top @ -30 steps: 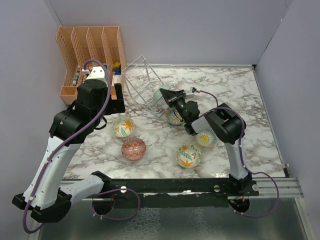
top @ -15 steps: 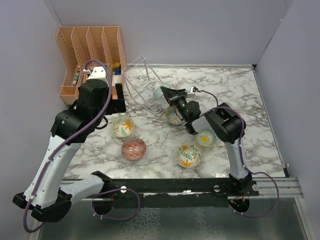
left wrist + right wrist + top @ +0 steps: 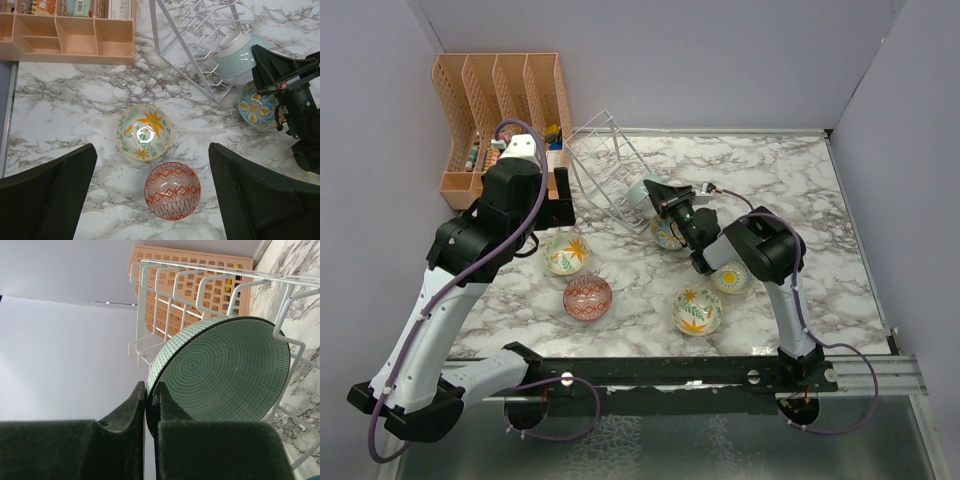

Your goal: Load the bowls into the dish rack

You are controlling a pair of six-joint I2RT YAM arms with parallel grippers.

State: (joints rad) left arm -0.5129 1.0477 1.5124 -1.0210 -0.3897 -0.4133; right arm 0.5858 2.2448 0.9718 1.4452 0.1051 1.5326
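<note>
Pinching teal bowl (image 3: 225, 370) by its rim, right hand (image 3: 150, 396) nearly closed | bowl on edge, mouth toward me, at rack's (image 3: 603, 150) near end | slots lie just beyond bowl | left hand (image 3: 152, 165) open, farther off.

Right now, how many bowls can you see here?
6. The teal bowl in the right gripper at the dish rack; blue-patterned bowl beside it; leaf bowl and red bowl mid-table; flower bowl near the front; sun bowl partly behind the right arm. None seems hidden.
</note>
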